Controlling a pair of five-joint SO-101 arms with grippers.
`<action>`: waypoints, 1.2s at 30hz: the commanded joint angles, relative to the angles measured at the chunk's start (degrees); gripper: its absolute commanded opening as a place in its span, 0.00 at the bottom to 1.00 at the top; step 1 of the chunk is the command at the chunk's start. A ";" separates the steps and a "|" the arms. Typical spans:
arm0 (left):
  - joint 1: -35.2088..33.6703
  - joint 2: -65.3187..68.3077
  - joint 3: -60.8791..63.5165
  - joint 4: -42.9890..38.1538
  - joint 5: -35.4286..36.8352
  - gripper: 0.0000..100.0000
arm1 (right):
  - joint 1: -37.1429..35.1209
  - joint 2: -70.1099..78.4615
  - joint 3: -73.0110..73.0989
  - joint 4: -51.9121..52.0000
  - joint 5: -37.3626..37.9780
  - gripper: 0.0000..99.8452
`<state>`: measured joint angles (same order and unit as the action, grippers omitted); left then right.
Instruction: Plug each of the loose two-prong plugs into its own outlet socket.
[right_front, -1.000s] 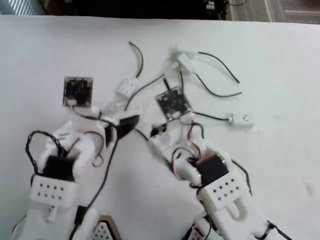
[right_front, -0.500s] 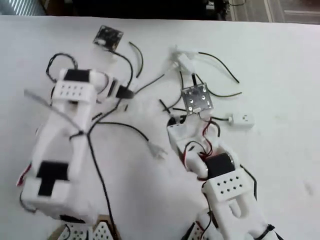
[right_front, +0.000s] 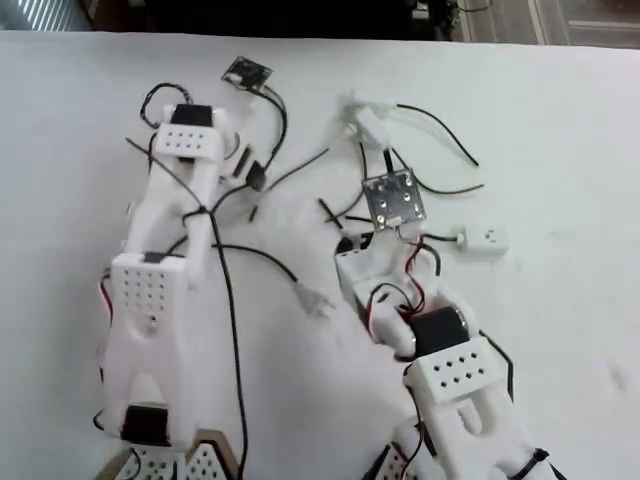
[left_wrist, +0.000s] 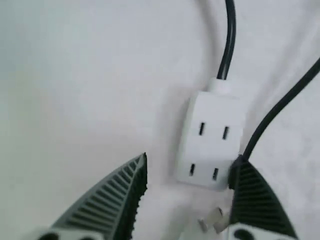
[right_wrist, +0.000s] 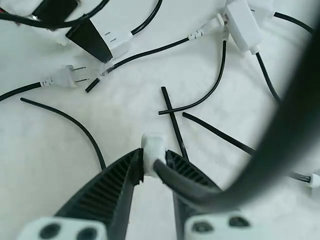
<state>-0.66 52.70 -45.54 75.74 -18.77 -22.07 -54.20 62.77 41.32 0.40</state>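
Note:
My left gripper (left_wrist: 190, 161) is open, one finger on either side of a white outlet block (left_wrist: 212, 142) that lies flat on the table with a black cord at its far end. In the high view this gripper (right_front: 250, 172) is stretched out to the back left. My right gripper (right_wrist: 153, 156) is shut on a white plug (right_wrist: 151, 146) trailing a black cable, low over the table near the middle (right_front: 345, 242). A loose two-prong plug (right_wrist: 62, 77) lies near the left gripper. Another loose plug (right_front: 312, 298) lies between the arms.
A white outlet (right_front: 482, 238) lies right of the right arm, and another white outlet (right_front: 368, 120) sits at the back centre. Short black cables (right_front: 440, 185) cross the table's middle and back. Open white table (right_front: 560, 150) stretches to the right.
The left arm has swung from the front left out to the back, bringing its open gripper over the outlet block. The right arm turned slightly right a second ago and has since kept still.

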 joint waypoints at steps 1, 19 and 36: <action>1.80 6.99 -14.33 5.54 -0.79 0.21 | 0.48 -1.10 -0.44 -1.01 -0.18 0.02; 2.59 19.12 -50.02 21.98 -0.88 0.04 | 0.48 -1.10 -0.44 -0.75 -0.09 0.02; 1.63 -5.32 -29.54 26.90 -2.20 0.02 | 0.48 -1.10 0.18 -1.10 -0.09 0.02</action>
<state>1.01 62.20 -87.74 102.37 -20.09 -22.07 -54.20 63.21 41.32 0.40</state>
